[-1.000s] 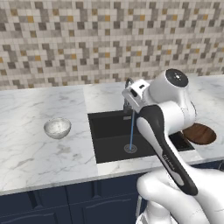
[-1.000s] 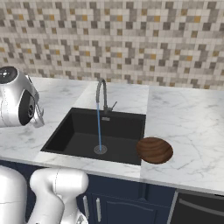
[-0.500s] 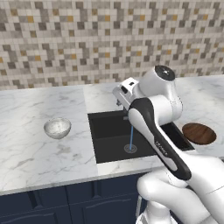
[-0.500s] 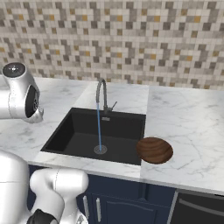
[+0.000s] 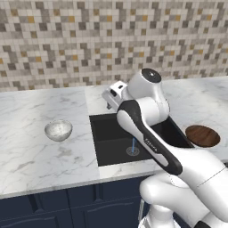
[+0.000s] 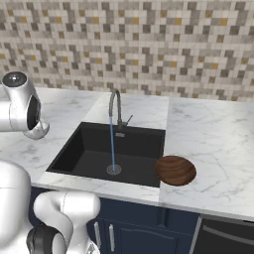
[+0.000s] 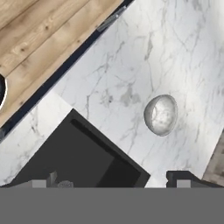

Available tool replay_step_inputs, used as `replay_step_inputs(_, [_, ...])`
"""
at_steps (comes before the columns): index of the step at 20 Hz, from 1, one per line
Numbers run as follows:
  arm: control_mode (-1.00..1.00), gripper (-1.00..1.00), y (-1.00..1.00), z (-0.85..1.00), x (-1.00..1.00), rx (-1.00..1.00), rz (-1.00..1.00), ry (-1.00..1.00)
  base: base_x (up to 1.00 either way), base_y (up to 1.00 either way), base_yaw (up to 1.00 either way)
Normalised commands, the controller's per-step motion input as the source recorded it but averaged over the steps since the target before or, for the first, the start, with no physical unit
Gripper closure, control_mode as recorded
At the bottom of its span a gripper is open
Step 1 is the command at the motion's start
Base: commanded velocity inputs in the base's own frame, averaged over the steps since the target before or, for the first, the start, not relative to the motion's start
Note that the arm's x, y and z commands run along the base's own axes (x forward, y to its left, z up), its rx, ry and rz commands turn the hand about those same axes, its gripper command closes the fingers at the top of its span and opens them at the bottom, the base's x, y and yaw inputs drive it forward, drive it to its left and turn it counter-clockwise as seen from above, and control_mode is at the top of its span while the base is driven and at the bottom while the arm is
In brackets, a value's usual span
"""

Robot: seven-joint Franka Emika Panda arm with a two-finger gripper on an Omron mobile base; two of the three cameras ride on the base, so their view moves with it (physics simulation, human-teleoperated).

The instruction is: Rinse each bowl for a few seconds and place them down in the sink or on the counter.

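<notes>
A: Where's the tool (image 7: 111,177)?
B: Up over the left part of the black sink (image 5: 111,129), looking down from the hand view. Fingers (image 7: 181,177) spread wide, nothing between them.

A: Bowls?
B: The pale speckled bowl (image 5: 58,130) sits upright on the white marble bench (image 5: 35,156), left of the sink and clear of its rim. In the hand view the same bowl (image 7: 161,114) lies on the marble beyond the sink's corner, well apart from the fingertips and not touching them. In the left base view the wrist hangs above the sink's back-left corner, so the bowl is off to its left and lower.

A: And the other one?
B: The brown bowl (image 6: 175,170) is on the bench right at the sink's right edge, overhanging the rim slightly in the right base view. The left base view shows it (image 5: 202,136) to the right of the arm, on the far side of the sink from the tool.

A: Water?
B: Running. A thin blue stream (image 6: 112,144) drops from the curved grey faucet (image 6: 117,106) straight to the round drain (image 6: 113,169). Neither bowl is under it.

A: Anything else in frame?
B: A mosaic tile wall (image 6: 149,44) behind the bench, navy cabinets (image 5: 53,209) below, wood floor (image 7: 30,39) in the hand view.
</notes>
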Motion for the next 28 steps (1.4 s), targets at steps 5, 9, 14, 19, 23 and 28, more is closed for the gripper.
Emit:
replay_step_inputs(5, [-1.00,-1.00,0.28,-0.18,0.18,0.01,0.06,0.03,0.00,0.00,0.00])
replay_step_inputs(9, [-1.00,-1.00,0.30,-0.19,0.14,0.00,0.05,0.01,0.00,0.00,0.00])
replay_step_inputs(14, [-1.00,-1.00,0.34,-0.24,0.16,0.00,0.02,0.02,0.00,0.00,0.00])
replay_step_inputs(19, [-1.00,-1.00,0.27,-0.25,0.15,-0.02,0.02,0.04,0.00,0.00,0.00])
replay_step_inputs(23, [-1.00,-1.00,0.25,-0.22,0.21,-0.01,0.01,0.04,0.00,0.00,0.00])
replay_step_inputs(28, [-1.00,-1.00,0.17,-0.14,0.29,0.00,0.01,0.00,0.00,0.00,0.00])
